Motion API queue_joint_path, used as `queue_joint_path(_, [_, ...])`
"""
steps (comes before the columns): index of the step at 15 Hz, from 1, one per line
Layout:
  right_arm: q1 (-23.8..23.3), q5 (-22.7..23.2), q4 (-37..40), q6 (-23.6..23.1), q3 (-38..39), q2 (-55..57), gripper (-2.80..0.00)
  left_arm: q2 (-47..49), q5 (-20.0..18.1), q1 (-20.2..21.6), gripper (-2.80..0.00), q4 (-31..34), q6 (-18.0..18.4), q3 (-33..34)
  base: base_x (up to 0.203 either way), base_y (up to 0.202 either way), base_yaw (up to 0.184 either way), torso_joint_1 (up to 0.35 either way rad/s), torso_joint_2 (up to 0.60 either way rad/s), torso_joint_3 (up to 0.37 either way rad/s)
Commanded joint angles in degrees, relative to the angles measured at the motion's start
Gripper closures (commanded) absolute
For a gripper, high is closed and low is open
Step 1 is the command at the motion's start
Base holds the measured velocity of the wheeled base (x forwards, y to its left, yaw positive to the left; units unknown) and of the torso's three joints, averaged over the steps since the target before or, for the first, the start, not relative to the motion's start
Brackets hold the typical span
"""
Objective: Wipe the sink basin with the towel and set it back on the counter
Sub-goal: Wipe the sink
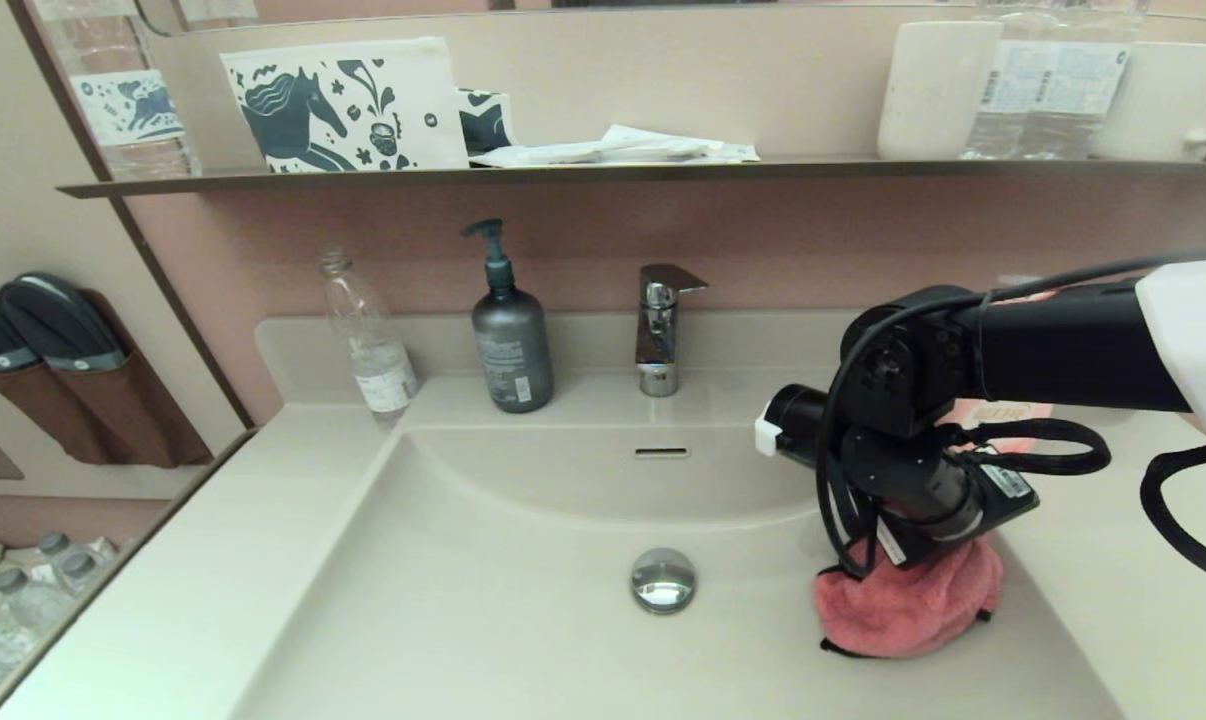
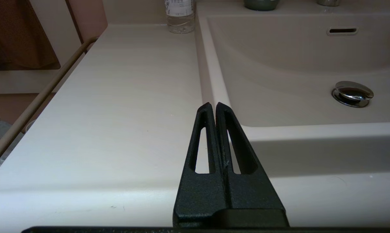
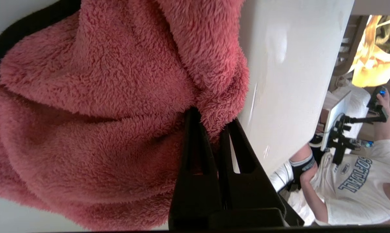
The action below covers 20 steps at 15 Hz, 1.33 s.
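Head view: right gripper (image 1: 898,570) presses bunched coral-pink fluffy towel (image 1: 908,608) onto cream-white sink basin (image 1: 523,640) floor, right of chrome drain plug (image 1: 663,579); no clear long axis.
Left wrist view: left gripper (image 2: 213,106) clenched, empty, over cream counter (image 2: 124,97).
Right wrist view: black fingers (image 3: 195,155) grasping towel fold.

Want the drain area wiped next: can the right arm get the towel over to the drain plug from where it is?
Probably yes. The right gripper is shut on the towel, low against the sink basin's right side; bare basin floor lies between it and the drain plug.
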Motion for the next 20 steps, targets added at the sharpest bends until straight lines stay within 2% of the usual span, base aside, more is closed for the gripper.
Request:
queue_joint_path(1, [2.4,0.1,3.5,3.6,0.4,0.3,0.00,0.1,0.0,0.0,0.00,0.0,0.0,0.0,0.000,0.000,0.000,0.000,0.00,0.000])
queue_joint_path(5, [7.3,5.7,9.6,10.5,0.9,0.6,0.00,0.1,0.0,0.1,0.00,0.0,0.0,0.0,0.000,0.000,0.000,0.000,0.00,0.000])
queue_joint_path(11, [11.1,16.9,13.1,11.0,1.5,-0.9,0.00,0.1,0.0,0.0,0.00,0.0,0.0,0.0,0.000,0.000,0.000,0.000,0.00,0.000])
queue_joint_path(14, [11.1,16.1,13.1,10.7,1.6,-0.5,0.00,0.1,0.0,0.1,0.00,0.0,0.0,0.0,0.000,0.000,0.000,0.000,0.00,0.000])
queue_joint_path(20, [7.3,9.5,13.1,9.9,7.3,0.1,0.00,0.1,0.0,0.0,0.00,0.0,0.0,0.0,0.000,0.000,0.000,0.000,0.00,0.000])
